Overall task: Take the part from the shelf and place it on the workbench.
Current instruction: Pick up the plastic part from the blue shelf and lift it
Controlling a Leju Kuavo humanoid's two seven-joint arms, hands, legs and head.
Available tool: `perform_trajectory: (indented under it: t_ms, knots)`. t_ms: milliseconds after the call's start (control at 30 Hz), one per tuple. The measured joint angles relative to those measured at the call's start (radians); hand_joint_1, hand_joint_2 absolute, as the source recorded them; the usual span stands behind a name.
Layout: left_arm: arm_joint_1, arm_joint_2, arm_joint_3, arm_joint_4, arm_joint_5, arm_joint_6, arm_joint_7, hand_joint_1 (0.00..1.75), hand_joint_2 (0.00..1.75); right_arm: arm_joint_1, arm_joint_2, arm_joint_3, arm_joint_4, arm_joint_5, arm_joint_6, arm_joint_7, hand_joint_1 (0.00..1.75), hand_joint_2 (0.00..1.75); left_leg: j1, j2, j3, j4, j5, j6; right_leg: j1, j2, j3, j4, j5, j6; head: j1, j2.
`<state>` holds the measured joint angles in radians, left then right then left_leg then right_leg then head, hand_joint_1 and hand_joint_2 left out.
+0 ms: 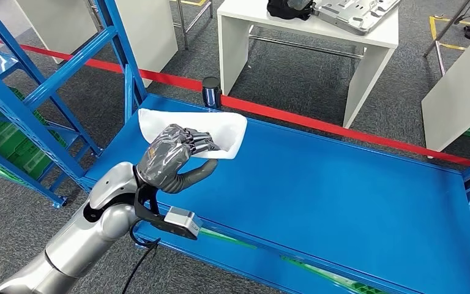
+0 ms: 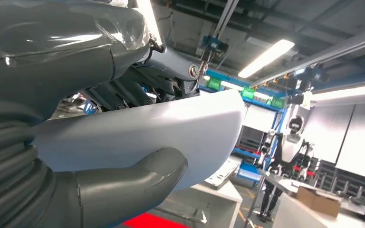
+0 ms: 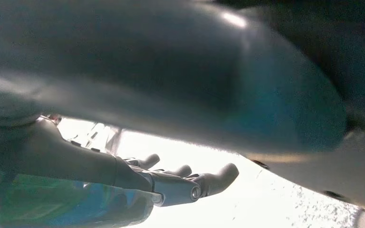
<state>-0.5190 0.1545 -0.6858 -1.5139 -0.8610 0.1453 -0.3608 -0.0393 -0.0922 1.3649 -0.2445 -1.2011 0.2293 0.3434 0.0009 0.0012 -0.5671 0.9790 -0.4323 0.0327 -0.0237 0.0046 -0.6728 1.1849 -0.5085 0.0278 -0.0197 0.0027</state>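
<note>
White part (image 1: 223,131) lies across blue shelf (image 1: 343,202), long axis sideways; left hand (image 1: 174,153) grips it.

The left arm (image 1: 76,242) is silver with black joints and a loose black cable. Its left hand (image 1: 174,156) has a grey glossy cover, ribbed wrist, thick grey thumb and darker fingers (image 1: 199,142). The right hand (image 3: 180,183) is grey too.

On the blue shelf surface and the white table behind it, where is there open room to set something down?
The blue metal shelf deck is bare from the white curved plastic part, gripped by the left hand, across to the right-hand posts. The white workbench is bare at its near-left; a black object and grey metal plate crowd its back.
</note>
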Motion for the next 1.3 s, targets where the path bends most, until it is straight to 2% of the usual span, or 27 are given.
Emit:
perform_trajectory:
  t_ms: [33, 67, 100, 167, 233, 300, 367, 400, 433, 467, 533, 600, 667, 733, 767, 800, 867, 900, 933, 967, 1033, 1067, 1100, 1133, 1167, 1233, 1300]
  knots:
    - [0.000, 0.000, 0.000, -0.005, 0.012, 0.000, -0.008, 1.75, 1.75, 0.000, 0.000, 0.000, 0.000, 0.000, 0.000, -0.001, 0.00, 0.00, -0.001, -0.001, -0.002, 0.006, -0.004, -0.005, -0.001, -0.002, 0.036, -0.073, 0.025, 0.004, 0.000, 0.000]
    - [0.000, -0.001, 0.000, -0.010, 0.034, -0.002, -0.020, 1.75, 1.75, 0.000, -0.001, 0.000, 0.000, 0.000, 0.000, -0.003, 0.00, 0.00, -0.003, -0.002, -0.004, 0.012, -0.008, -0.010, -0.002, -0.003, 0.064, -0.130, 0.044, 0.002, -0.001, 0.000]
    - [0.000, -0.002, 0.001, -0.016, 0.067, -0.008, -0.036, 1.75, 1.75, -0.001, 0.000, 0.001, 0.000, 0.000, 0.000, -0.004, 0.00, 0.00, -0.005, -0.002, -0.007, 0.018, -0.011, -0.016, -0.001, -0.003, 0.081, -0.163, 0.054, -0.004, -0.001, 0.000]
    - [0.001, -0.004, 0.002, -0.029, 0.160, -0.035, -0.078, 1.75, 1.75, -0.001, 0.001, 0.004, 0.000, 0.000, 0.001, -0.005, 0.00, 0.00, -0.007, -0.002, -0.011, 0.022, -0.012, -0.023, 0.003, -0.002, 0.084, -0.172, 0.057, -0.020, -0.002, 0.000]
    - [0.005, -0.006, 0.005, -0.043, 0.277, -0.083, -0.123, 1.75, 1.75, -0.001, 0.002, 0.008, 0.000, 0.001, 0.002, -0.006, 0.00, 0.00, -0.003, -0.002, -0.018, 0.032, -0.022, -0.031, -0.001, -0.001, 0.086, -0.174, 0.060, -0.031, -0.002, 0.000]
    - [0.014, -0.010, 0.013, -0.058, 0.398, -0.142, -0.163, 1.75, 1.75, -0.001, 0.002, 0.010, 0.000, 0.000, 0.002, -0.006, 0.00, 0.00, 0.002, -0.002, -0.052, 0.105, -0.066, -0.042, -0.006, 0.000, 0.088, -0.175, 0.061, -0.040, -0.004, 0.000]
    - [0.031, -0.015, 0.023, -0.069, 0.507, -0.205, -0.194, 1.75, 1.75, -0.001, 0.002, 0.011, 0.000, -0.001, 0.002, -0.006, 0.00, 0.00, 0.007, -0.002, -0.116, 0.239, -0.127, -0.051, -0.005, 0.000, 0.087, -0.175, 0.060, -0.044, -0.006, 0.000]
    - [0.043, -0.019, 0.029, -0.074, 0.555, -0.236, -0.205, 1.75, 1.75, -0.001, 0.002, 0.012, 0.000, -0.002, 0.002, -0.006, 0.00, 0.00, 0.009, -0.002, -0.142, 0.290, -0.142, -0.052, -0.004, 0.000, 0.087, -0.175, 0.060, -0.045, -0.006, 0.000]
    - [0.055, -0.023, 0.036, -0.079, 0.601, -0.266, -0.215, 1.75, 1.75, 0.000, 0.002, 0.013, 0.000, -0.003, 0.002, -0.006, 0.00, 0.00, 0.010, -0.002, -0.153, 0.308, -0.139, -0.053, -0.003, 0.001, 0.087, -0.175, 0.060, -0.045, -0.006, 0.000]
    - [0.067, -0.027, 0.044, -0.084, 0.641, -0.292, -0.223, 1.75, 1.75, 0.000, 0.002, 0.014, 0.000, -0.004, 0.002, -0.006, 0.00, 0.00, 0.010, -0.002, -0.143, 0.285, -0.118, -0.051, -0.003, 0.001, 0.087, -0.175, 0.060, -0.045, -0.006, 0.000]
    - [0.083, -0.037, 0.062, -0.098, 0.718, -0.342, -0.235, 1.75, 1.75, 0.000, 0.003, 0.014, 0.000, -0.007, 0.004, -0.006, 0.00, 0.00, 0.009, -0.002, -0.080, 0.154, -0.053, -0.040, -0.001, 0.003, 0.089, -0.175, 0.060, -0.045, -0.006, 0.000]
    - [0.092, -0.047, 0.080, -0.110, 0.776, -0.379, -0.241, 1.75, 1.75, -0.001, 0.005, 0.014, 0.000, -0.010, 0.005, -0.006, 0.00, 0.00, 0.003, -0.002, -0.027, 0.049, -0.021, -0.029, 0.003, 0.004, 0.088, -0.175, 0.060, -0.040, -0.005, 0.000]
    - [0.100, -0.054, 0.094, -0.117, 0.811, -0.402, -0.242, 1.75, 1.75, -0.001, 0.007, 0.014, 0.000, -0.013, 0.007, -0.006, 0.00, 0.00, -0.004, -0.001, -0.017, 0.026, -0.022, -0.022, 0.004, 0.004, 0.086, -0.177, 0.061, -0.030, -0.005, 0.000]
    - [0.111, -0.062, 0.105, -0.122, 0.854, -0.429, -0.240, 1.75, 1.75, 0.000, 0.008, 0.014, 0.000, -0.017, 0.008, -0.004, 0.00, 0.00, -0.002, -0.001, -0.007, 0.010, -0.012, -0.012, 0.003, 0.002, 0.085, -0.176, 0.059, -0.019, -0.004, 0.000]
    - [0.115, -0.069, 0.111, -0.124, 0.887, -0.447, -0.235, 1.75, 1.75, 0.000, 0.008, 0.014, 0.001, -0.020, 0.010, -0.002, 0.00, 0.00, 0.000, 0.000, -0.001, 0.000, -0.005, -0.005, 0.003, 0.002, 0.077, -0.160, 0.048, -0.018, -0.004, 0.000]
    - [0.120, -0.078, 0.115, -0.126, 0.925, -0.466, -0.230, 1.75, 1.75, 0.000, 0.008, 0.014, 0.001, -0.023, 0.011, 0.000, 0.00, 0.00, 0.002, 0.001, 0.005, -0.009, 0.001, -0.001, 0.004, 0.001, 0.059, -0.121, 0.028, -0.020, -0.002, 0.000]
    - [0.135, -0.093, 0.120, -0.126, 0.988, -0.497, -0.217, 1.75, 1.75, 0.000, 0.007, 0.014, 0.001, -0.029, 0.013, 0.003, 0.00, 0.00, 0.000, 0.002, 0.005, -0.011, 0.004, 0.004, 0.003, 0.001, -0.001, 0.007, -0.027, -0.025, -0.001, 0.000]
    - [0.144, -0.099, 0.122, -0.126, 1.006, -0.506, -0.212, 1.75, 1.75, 0.001, 0.007, 0.014, 0.002, -0.031, 0.013, 0.004, 0.00, 0.00, -0.001, 0.002, 0.003, -0.011, 0.004, 0.004, 0.003, 0.001, -0.029, 0.066, -0.045, -0.024, 0.000, 0.000]
    - [0.153, -0.103, 0.122, -0.126, 1.016, -0.511, -0.209, 1.75, 1.75, 0.001, 0.006, 0.014, 0.002, -0.032, 0.013, 0.004, 0.00, 0.00, -0.002, 0.001, 0.003, -0.010, 0.004, 0.004, 0.002, 0.001, -0.043, 0.095, -0.050, -0.019, 0.000, 0.000]
    - [0.159, -0.107, 0.123, -0.126, 1.025, -0.516, -0.206, 1.75, 1.75, 0.001, 0.006, 0.014, 0.002, -0.033, 0.014, 0.004, 0.00, 0.00, -0.002, 0.000, 0.002, -0.008, 0.003, 0.003, 0.001, 0.000, -0.038, 0.086, -0.040, -0.011, 0.000, 0.000]
    - [0.166, -0.113, 0.123, -0.126, 1.062, -0.530, -0.195, 1.75, 1.75, 0.000, 0.005, 0.013, 0.003, -0.037, 0.016, 0.005, 0.00, 0.00, -0.001, -0.002, 0.001, 0.000, 0.000, -0.001, -0.002, -0.002, 0.025, -0.039, 0.011, 0.006, 0.000, 0.000]
    - [0.171, -0.117, 0.124, -0.127, 1.091, -0.540, -0.187, 1.75, 1.75, 0.000, 0.005, 0.013, 0.004, -0.041, 0.017, 0.005, 0.00, 0.00, -0.003, -0.003, -0.001, 0.006, -0.005, -0.006, -0.002, -0.002, 0.060, -0.106, 0.032, 0.007, 0.000, 0.000]
    - [0.178, -0.120, 0.124, -0.127, 1.125, -0.549, -0.176, 1.75, 1.75, 0.000, 0.005, 0.013, 0.004, -0.045, 0.019, 0.005, 0.00, 0.00, -0.005, -0.004, -0.003, 0.012, -0.008, -0.011, -0.002, -0.002, 0.085, -0.154, 0.047, 0.002, 0.000, 0.000]
    - [0.188, -0.122, 0.123, -0.127, 1.157, -0.556, -0.166, 1.75, 1.75, 0.001, 0.005, 0.013, 0.004, -0.050, 0.020, 0.005, 0.00, 0.00, -0.007, -0.004, -0.006, 0.016, -0.011, -0.016, 0.000, -0.002, 0.096, -0.175, 0.052, -0.006, -0.001, 0.000]
    - [0.199, -0.124, 0.120, -0.128, 1.184, -0.561, -0.156, 1.75, 1.75, 0.001, 0.005, 0.012, 0.004, -0.053, 0.020, 0.005, 0.00, 0.00, -0.008, -0.003, -0.007, 0.018, -0.012, -0.020, 0.003, -0.001, 0.097, -0.177, 0.052, -0.015, -0.001, 0.000]
    - [0.220, -0.126, 0.111, -0.128, 1.218, -0.568, -0.141, 1.75, 1.75, 0.002, 0.007, 0.012, 0.004, -0.056, 0.021, 0.003, 0.00, 0.00, -0.004, -0.003, -0.010, 0.022, -0.015, -0.028, 0.000, 0.000, 0.096, -0.179, 0.056, -0.028, -0.001, 0.000]
    - [0.234, -0.123, 0.097, -0.128, 1.233, -0.578, -0.134, 1.75, 1.75, 0.002, 0.007, 0.011, 0.005, -0.052, 0.020, 0.000, 0.00, 0.00, 0.000, -0.003, -0.032, 0.074, -0.054, -0.039, -0.005, 0.000, 0.096, -0.181, 0.061, -0.036, -0.003, 0.000]
